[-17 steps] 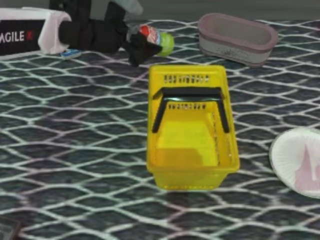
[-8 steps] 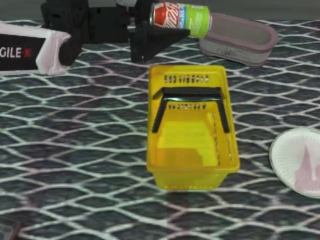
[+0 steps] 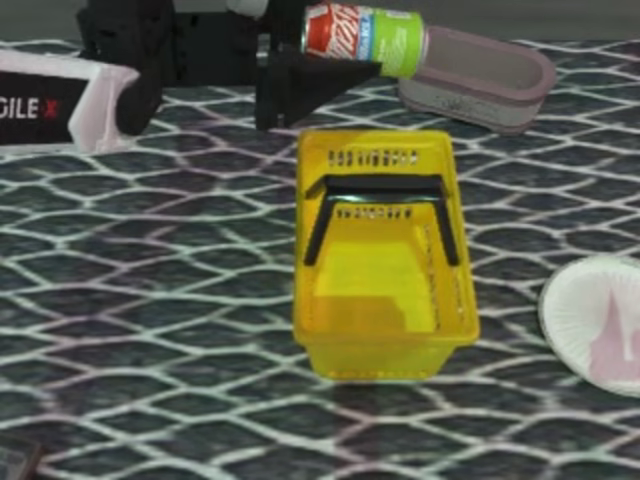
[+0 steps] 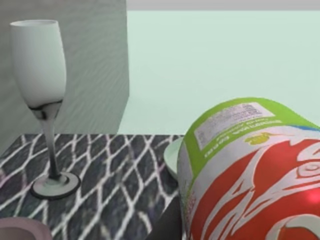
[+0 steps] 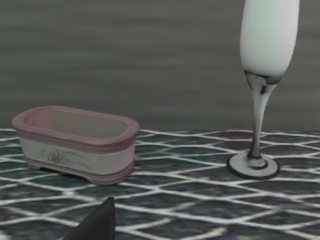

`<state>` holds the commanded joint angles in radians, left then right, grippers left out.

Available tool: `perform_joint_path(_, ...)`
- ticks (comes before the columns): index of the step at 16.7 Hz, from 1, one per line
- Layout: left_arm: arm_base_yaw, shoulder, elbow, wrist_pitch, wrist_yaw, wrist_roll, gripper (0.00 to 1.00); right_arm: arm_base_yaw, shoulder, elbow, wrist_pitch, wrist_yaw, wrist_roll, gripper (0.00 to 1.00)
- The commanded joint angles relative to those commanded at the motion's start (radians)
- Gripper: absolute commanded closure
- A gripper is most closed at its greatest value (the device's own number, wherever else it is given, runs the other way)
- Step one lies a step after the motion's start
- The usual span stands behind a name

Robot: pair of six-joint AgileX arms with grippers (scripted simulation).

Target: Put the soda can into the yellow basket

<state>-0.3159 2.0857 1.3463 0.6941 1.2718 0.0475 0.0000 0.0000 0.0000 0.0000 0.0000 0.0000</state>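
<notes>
The soda can (image 3: pixel 362 38) lies on its side in the air, green end toward the right, just beyond the far end of the yellow basket (image 3: pixel 385 330). My left gripper (image 3: pixel 328 60) is shut on it, reaching in from the top left. The can (image 4: pixel 250 175) fills the lower right of the left wrist view, with a dark finger (image 4: pixel 172 225) against its side. The basket stands upright mid-table with its black handles (image 3: pixel 380 190) folded across the opening. My right gripper (image 5: pixel 100 225) is out of the top view and shows only as a dark tip in its own wrist view.
An oval grey-pink tub (image 3: pixel 478 75) sits right of the can, also seen as the tub (image 5: pixel 77 142) in the right wrist view. A wine glass (image 4: pixel 42 100) stands at the back. A white plate (image 3: pixel 595 320) lies at the right edge, and a dark object (image 3: pixel 15 462) at the near left corner.
The left gripper has lifted the soda can off the table and carried it up and to the right. Over the last half second it has barely moved.
</notes>
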Motion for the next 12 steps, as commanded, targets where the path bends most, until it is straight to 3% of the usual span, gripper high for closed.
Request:
perform_joint_path(8, 0.017, 0.198, -0.073, 0.284, 0.004, -0.006, 1.0, 0.0, 0.0, 0.0, 0.0, 0.0, 0.0, 0.0)
perform_joint_path(12, 0.021, 0.23, -0.089, 0.325, 0.003, -0.007, 1.0, 0.0, 0.0, 0.0, 0.0, 0.0, 0.0, 0.0)
